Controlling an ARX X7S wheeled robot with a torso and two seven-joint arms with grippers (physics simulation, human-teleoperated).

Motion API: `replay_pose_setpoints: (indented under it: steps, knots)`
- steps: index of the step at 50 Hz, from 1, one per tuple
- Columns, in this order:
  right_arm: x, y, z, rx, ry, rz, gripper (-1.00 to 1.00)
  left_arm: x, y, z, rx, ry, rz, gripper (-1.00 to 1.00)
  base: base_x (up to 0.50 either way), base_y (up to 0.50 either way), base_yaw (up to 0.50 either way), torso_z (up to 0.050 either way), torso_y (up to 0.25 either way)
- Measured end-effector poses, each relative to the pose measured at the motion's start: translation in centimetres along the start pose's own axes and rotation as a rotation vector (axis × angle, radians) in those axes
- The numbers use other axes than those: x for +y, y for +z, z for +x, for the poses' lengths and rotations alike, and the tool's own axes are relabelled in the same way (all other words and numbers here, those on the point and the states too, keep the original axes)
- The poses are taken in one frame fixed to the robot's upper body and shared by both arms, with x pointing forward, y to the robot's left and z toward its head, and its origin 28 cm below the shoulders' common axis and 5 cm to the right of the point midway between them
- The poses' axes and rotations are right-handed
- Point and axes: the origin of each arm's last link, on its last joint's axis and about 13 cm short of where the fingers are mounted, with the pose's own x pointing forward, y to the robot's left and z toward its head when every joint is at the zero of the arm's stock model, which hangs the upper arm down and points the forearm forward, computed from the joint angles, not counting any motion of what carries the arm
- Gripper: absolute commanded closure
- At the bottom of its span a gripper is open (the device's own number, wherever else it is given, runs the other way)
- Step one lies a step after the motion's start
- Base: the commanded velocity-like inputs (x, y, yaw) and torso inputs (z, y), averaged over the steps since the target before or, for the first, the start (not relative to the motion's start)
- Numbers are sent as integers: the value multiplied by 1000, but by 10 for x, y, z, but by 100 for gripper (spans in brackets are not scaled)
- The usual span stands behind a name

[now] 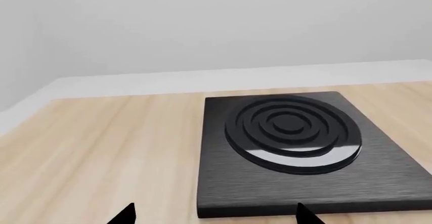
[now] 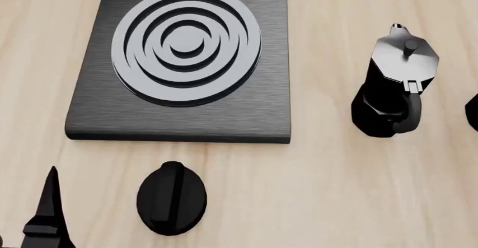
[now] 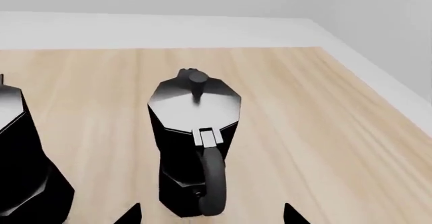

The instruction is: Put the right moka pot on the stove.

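The right moka pot [image 3: 194, 133], black and faceted with a silvery lid and small knob, stands upright in the right wrist view, its curved handle facing the camera. In the head view only a black sliver of it [image 2: 473, 111] shows at the right edge. My right gripper [image 3: 210, 215] is open and empty, with its fingertips on either side of the handle and just short of the pot. The stove [image 2: 179, 63], a dark-grey slab with a ringed burner, lies at the upper left. My left gripper [image 1: 216, 216] is open and empty, just before the stove's [image 1: 297, 153] near edge.
The other, identical moka pot [image 2: 393, 83] stands between the stove and the right pot; it also shows in the right wrist view [image 3: 24, 158]. A small black oval knob [image 2: 171, 197] lies in front of the stove. The wooden table's right edge [image 3: 378, 82] is close to the right pot.
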Motion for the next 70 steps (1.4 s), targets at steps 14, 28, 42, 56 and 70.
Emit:
replay_pose_setpoints:
  steps: [14, 28, 42, 56, 70]
  knots:
    - [-1, -6, 8, 14, -6, 0, -100, 0, -7, -1, 1, 3, 2, -100, 0, 0, 0, 0, 0]
    - [-1, -2, 16, 9, -6, -3, -100, -1, -12, -2, 0, 3, 4, -100, 0, 0, 0, 0, 0]
    - [0, -4, 27, 12, -5, -3, -100, -1, -12, -2, -2, 4, 7, -100, 0, 0, 0, 0, 0]
    - [2, -8, 37, 21, -6, -1, -100, -2, -13, -2, -6, 5, 8, -100, 0, 0, 0, 0, 0]
    - [4, -8, 42, 11, 8, 23, 100, -2, -13, -2, -9, 5, 9, -100, 1, 0, 0, 0, 0]
